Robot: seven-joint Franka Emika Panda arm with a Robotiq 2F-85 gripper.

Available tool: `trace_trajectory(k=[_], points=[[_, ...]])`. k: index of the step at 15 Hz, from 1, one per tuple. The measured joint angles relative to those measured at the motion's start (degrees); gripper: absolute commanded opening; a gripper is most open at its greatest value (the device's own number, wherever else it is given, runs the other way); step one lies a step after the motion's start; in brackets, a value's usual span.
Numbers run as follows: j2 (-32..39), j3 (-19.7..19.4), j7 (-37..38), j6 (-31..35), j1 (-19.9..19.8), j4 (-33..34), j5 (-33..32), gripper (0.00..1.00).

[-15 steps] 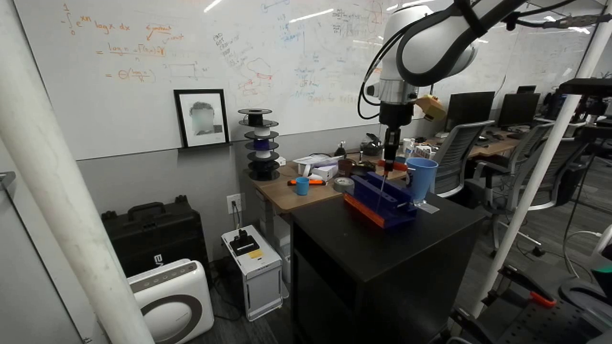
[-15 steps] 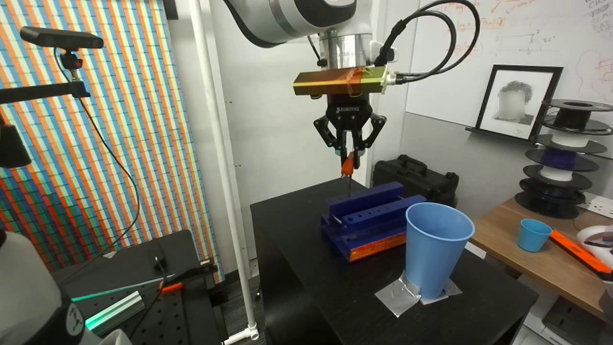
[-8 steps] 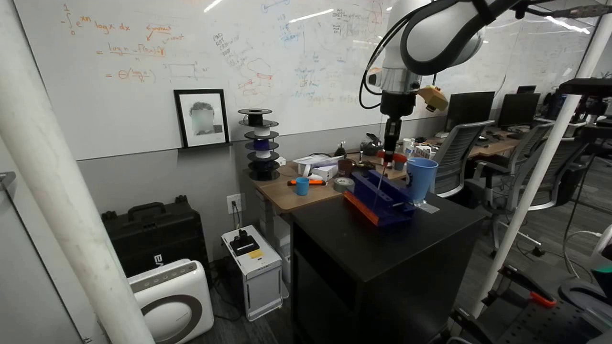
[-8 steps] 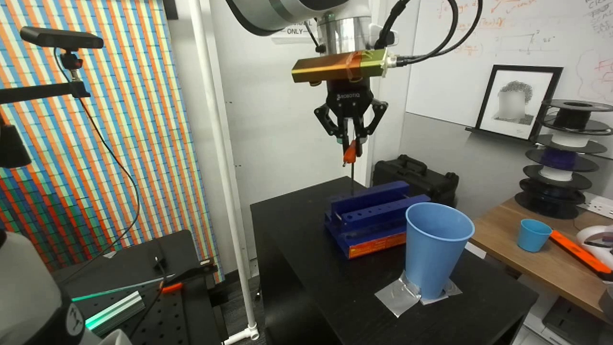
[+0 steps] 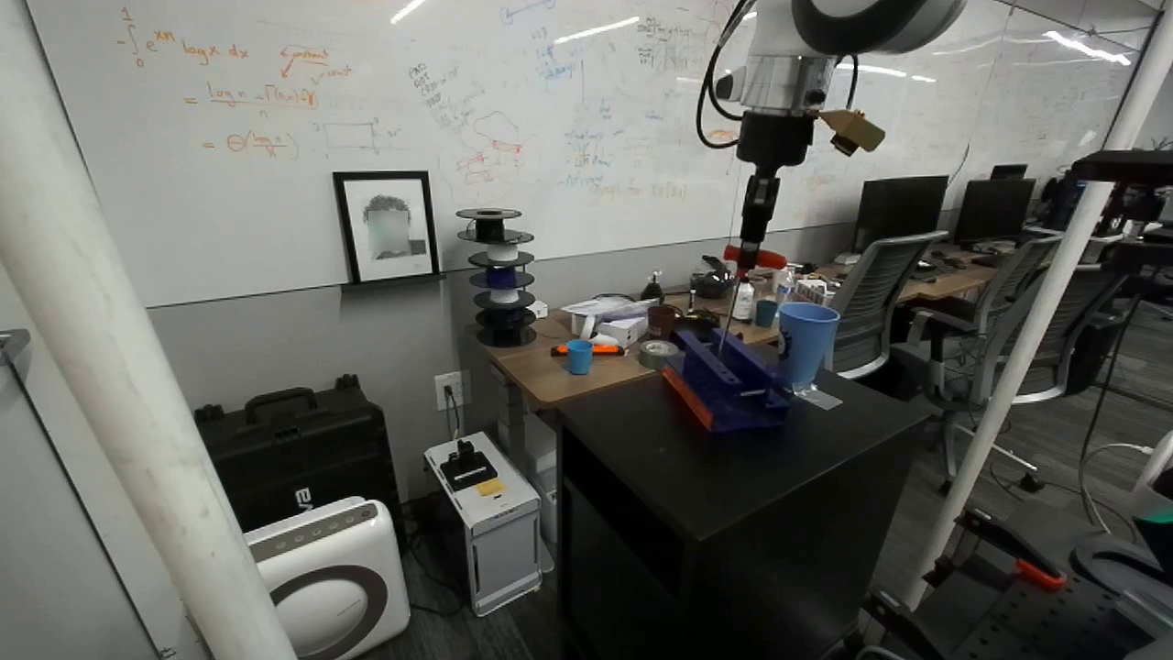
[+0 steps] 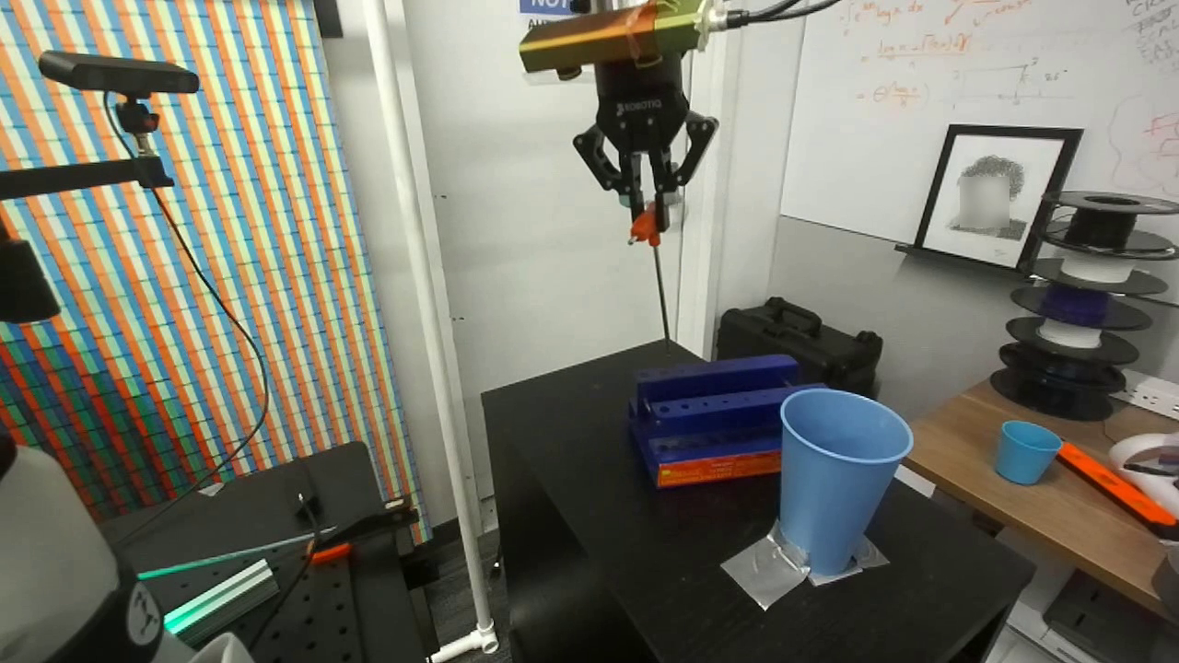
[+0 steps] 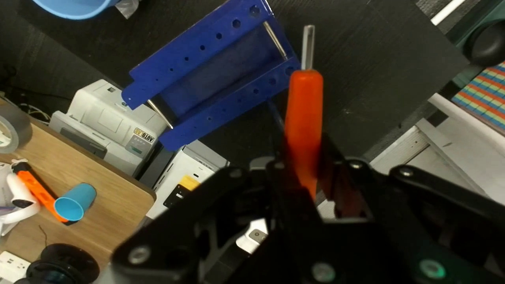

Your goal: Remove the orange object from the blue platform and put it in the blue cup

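Observation:
The orange object is a tool with an orange-red cross handle [image 6: 645,230] and a long thin metal shaft. It also shows in the wrist view [image 7: 303,114] and in an exterior view [image 5: 762,258]. My gripper [image 6: 649,215] is shut on its handle, high above the table. The shaft hangs down slightly tilted; its lower end shows above the blue platform in an exterior view. The dark-blue platform [image 6: 718,405] with holed rails sits on the black table, also seen in the wrist view [image 7: 197,51]. The light-blue cup [image 6: 834,488] stands upright beside it, taped down; its inside bottom is hidden.
Silver tape [image 6: 764,569] holds the cup's base to the black table [image 6: 599,516]. A wooden desk [image 6: 976,414] behind carries a small blue cup [image 6: 1027,451], an orange-black tool [image 6: 1114,483] and stacked spools [image 6: 1073,304]. A white pole [image 6: 424,276] stands to one side.
My gripper has risen with the orange object, and its shaft has come up from the platform. The handle is tilted more now. The blue platform has shifted and turned slightly; the cup has not moved.

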Motion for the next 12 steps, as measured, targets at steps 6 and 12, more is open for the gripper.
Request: trace_trajectory(k=[6, 12], points=[[-5.87, -0.06, 4.31, -2.36, -0.69, 1.85, -2.91, 0.13], [-9.13, -1.58, 10.79, -2.33, -4.92, 2.26, -7.52, 0.14]])
